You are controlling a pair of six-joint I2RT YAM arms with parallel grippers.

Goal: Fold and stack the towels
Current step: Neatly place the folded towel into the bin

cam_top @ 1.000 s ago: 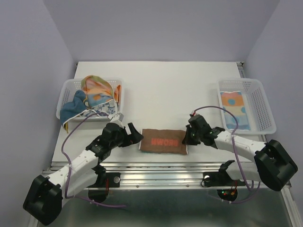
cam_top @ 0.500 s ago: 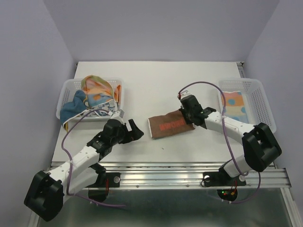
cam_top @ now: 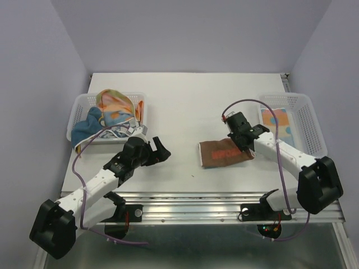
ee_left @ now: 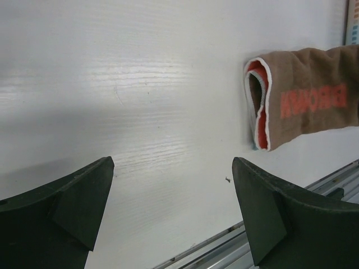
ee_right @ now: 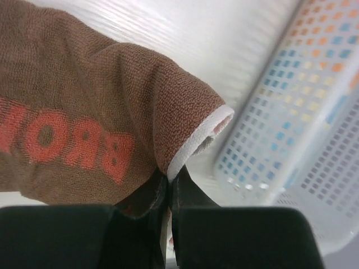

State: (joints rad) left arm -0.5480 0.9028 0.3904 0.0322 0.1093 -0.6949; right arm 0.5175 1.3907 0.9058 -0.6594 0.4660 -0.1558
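Left fingers (ee_left: pixel 275 213) spread wide, nothing between them, hovering over bare bench (ee_left: pixel 140 84) left of centre.

Brown towel (cam_top: pixel 223 152) with red lettering sits right of centre on the bench. It's folded, long axis roughly left-right, well apart from the left fingers. Its left end gapes: layers visible, orange-red inside, white edging.

Right fingers (ee_right: pixel 160 193) clenched on the brown towel's right end, pinching the white-trimmed folded edge. Cloth drapes away from the pinch. Can't tell how much of that end is off the bench.

Right basket (cam_top: pixel 314 131) is just beside the right fingers, further right. One flat folded towel (cam_top: pixel 279 124) lies in it, orange and blue circles on a light ground.

Left basket (cam_top: pixel 81 106) is at the left side, beyond the left arm. It holds a loose heap of towels (cam_top: pixel 115 109): orange/peach, dark blue, white with blue pattern. Part of the heap hangs over the near rim.
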